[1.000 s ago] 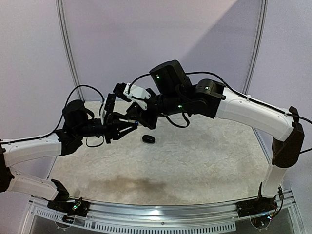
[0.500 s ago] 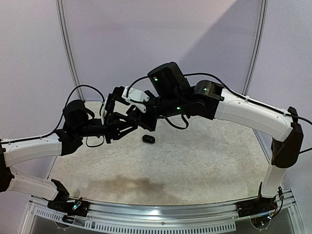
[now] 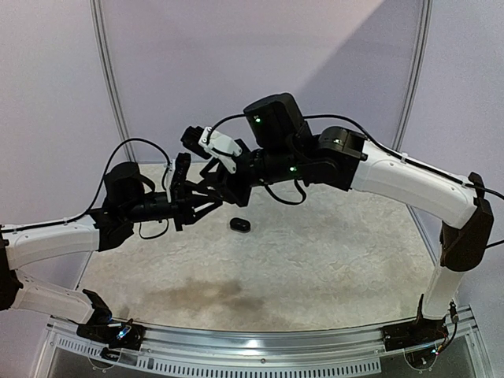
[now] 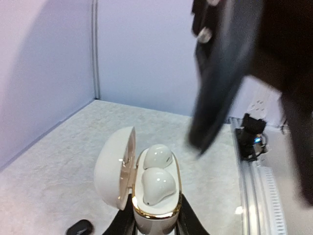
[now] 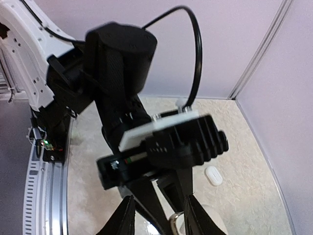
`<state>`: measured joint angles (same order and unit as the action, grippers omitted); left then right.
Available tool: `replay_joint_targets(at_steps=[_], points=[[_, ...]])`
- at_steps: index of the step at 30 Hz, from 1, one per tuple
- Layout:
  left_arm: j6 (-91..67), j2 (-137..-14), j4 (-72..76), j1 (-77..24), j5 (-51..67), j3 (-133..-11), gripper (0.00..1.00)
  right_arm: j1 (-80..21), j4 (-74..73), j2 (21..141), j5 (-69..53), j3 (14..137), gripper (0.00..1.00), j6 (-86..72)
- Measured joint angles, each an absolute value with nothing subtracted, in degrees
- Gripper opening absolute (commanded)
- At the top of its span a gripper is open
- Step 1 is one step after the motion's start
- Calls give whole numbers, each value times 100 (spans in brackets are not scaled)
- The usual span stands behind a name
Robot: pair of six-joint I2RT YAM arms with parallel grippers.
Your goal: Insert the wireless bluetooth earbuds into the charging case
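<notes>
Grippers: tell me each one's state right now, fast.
Left gripper: closed on the open charging case, two white earbuds seated inside.
Right gripper: open, holding nothing.

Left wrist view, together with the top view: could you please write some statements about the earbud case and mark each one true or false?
1. The left fingers hold the white case. True.
2. The lid of the case is closed. False: it stands open, swung to the left side in the left wrist view.
3. Two white earbuds sit inside the case. True.
4. The case rests on the table. False: it is held up above the table.
5. A small black object lies on the table. True.
</notes>
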<state>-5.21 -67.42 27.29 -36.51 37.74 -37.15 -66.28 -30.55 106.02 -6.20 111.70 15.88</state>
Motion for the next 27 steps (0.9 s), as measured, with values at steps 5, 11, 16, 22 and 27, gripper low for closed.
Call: replay_joint_targets(at_steps=[5, 11, 16, 22, 27], points=[[1522, -6702, 2252, -3675, 2814, -3647, 0, -6525, -2523, 10248, -1013, 11037, 38, 1050], [5579, -6731, 2558, -3765, 1691, -3087, 0, -6469, -2080, 9983, 84, 10809, 38, 410], [7638, -6759, 2978, -3767, 1199, -2836, 0, -6442, -2099, 10219, 1098, 10770, 39, -12], [8971, -6761, 3483, -3774, 980, -2528, 0, -6442, -2143, 10488, 1564, 10541, 39, -176], [9330, -6764, 3610, -3787, 856, -2517, 0, -6442, -1863, 10805, 1570, 10361, 38, -412]])
